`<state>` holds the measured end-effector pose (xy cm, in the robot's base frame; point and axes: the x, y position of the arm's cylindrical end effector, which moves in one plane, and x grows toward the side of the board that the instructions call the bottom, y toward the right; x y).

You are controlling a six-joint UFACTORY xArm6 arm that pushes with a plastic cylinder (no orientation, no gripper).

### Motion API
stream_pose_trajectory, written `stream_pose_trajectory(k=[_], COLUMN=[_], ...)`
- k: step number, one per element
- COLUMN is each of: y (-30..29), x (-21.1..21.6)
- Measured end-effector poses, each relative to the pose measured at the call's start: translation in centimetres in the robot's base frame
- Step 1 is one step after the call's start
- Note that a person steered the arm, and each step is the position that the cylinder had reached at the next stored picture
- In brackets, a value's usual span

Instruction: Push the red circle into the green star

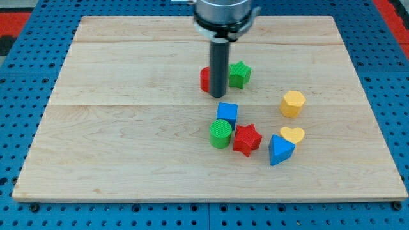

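The red circle [204, 79] sits near the board's middle top, mostly hidden behind my rod. The green star [239, 74] lies just to its right, very close to it; the rod covers the space between them, so I cannot tell if they touch. My tip [218, 95] rests at the lower front edge of the red circle, between it and the green star as seen from the camera.
Below my tip lie a blue cube [227, 114], a green cylinder [220, 134] and a red star [246, 139] in a tight group. To the right are a yellow hexagon [293, 103], a yellow heart [293, 135] and a blue triangle [280, 151]. All sit on the wooden board [115, 128].
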<state>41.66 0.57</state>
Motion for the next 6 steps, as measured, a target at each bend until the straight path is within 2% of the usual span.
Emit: stream_pose_trajectory(k=[1, 2, 3, 5, 6], y=[-2.3, -8.5, -10.8, -9.9, -5.9], x=[-1.0, -1.4, -1.4, -3.9, -3.9])
